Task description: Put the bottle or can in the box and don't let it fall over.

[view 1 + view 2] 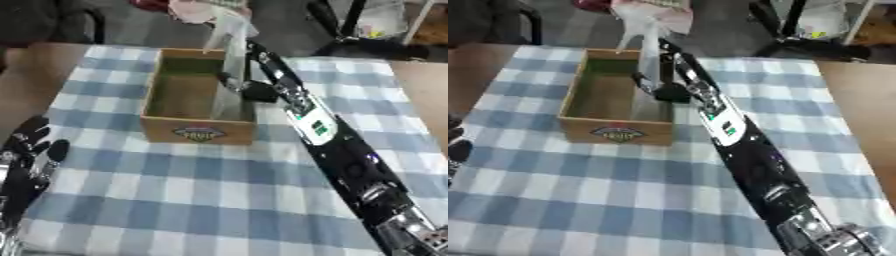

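While the left hand [33, 150] lies idle with its fingers spread and nothing in them, to the near left of the box [199, 132] on the checked cloth [201, 195], all the work goes on at the box's right side. That box is a shallow wooden tray with an oval label on its near wall and a bare floor, sitting open-topped toward the far end of the table.

Just inside its right wall a tall, clear bottle [232, 60] stands roughly upright, pale and see-through, so the box floor and wall show through its lower part. Its neck rises well above the rim; whether its base is touching the floor I cannot tell, because it blurs into the wall there.

Right of the bottle, the right hand [251, 89] reaches in over the box's right wall, dark fingers opening round the bottle's lower half, with the long black arm running back toward the near right corner.

My worry is the release. A bottle this tall and slim looks top-heavy, and it sits hard against the wall; if the fingers drag on it while opening, or the hand pulls back sideways across the rim, the bottle could tip inward and fall flat in the box.
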Robot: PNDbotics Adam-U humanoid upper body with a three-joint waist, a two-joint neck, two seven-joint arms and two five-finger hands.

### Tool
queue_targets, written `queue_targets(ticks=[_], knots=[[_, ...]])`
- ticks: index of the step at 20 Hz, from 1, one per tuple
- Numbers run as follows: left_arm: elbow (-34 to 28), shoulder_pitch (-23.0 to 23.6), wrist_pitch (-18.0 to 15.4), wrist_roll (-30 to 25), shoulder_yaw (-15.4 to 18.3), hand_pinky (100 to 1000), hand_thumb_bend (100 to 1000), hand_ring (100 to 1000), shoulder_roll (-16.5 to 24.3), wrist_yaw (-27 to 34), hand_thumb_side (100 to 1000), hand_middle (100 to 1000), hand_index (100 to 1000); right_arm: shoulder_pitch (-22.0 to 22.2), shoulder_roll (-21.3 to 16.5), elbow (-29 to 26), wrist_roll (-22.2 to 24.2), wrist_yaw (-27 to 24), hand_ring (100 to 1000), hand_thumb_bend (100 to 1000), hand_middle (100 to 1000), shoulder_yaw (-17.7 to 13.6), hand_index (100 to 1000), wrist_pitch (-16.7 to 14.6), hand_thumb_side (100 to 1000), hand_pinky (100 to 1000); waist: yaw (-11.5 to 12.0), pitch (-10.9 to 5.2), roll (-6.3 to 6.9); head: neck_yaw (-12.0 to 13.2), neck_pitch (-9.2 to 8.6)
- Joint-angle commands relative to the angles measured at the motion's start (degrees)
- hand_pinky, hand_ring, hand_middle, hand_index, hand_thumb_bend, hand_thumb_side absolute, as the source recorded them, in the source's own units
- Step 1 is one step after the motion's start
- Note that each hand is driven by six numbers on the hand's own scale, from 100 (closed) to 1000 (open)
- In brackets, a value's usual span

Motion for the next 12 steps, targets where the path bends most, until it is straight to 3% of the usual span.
queue_targets(ticks=[1, 6, 12], knots=[[-1.0, -0.1, 0.0, 0.6, 0.8, 934, 619, 943, 1.4, -0.1, 639, 888, 959, 2.8, -5.2, -7.5, 0.6, -5.7, 832, 341, 914, -0.1, 1000, 1.4, 468, 1000, -0.9, -1.23, 0.06, 1.3, 0.09], [-0.9, 0.5, 0.2, 1.1, 1.2, 935, 618, 943, 2.0, -0.4, 641, 889, 959, 15.2, -9.6, -22.0, 0.9, -15.3, 819, 323, 892, -2.0, 1000, 4.3, 477, 1000, -3.9, -1.38, -0.38, 3.2, 0.5], [-0.8, 0.5, 0.1, 1.1, 1.1, 935, 616, 943, 1.9, -0.2, 643, 889, 958, 29.3, -9.2, -35.6, -1.9, -19.4, 795, 289, 852, -7.6, 1000, 5.9, 446, 989, -6.0, -1.47, -0.71, 4.5, 0.16]])
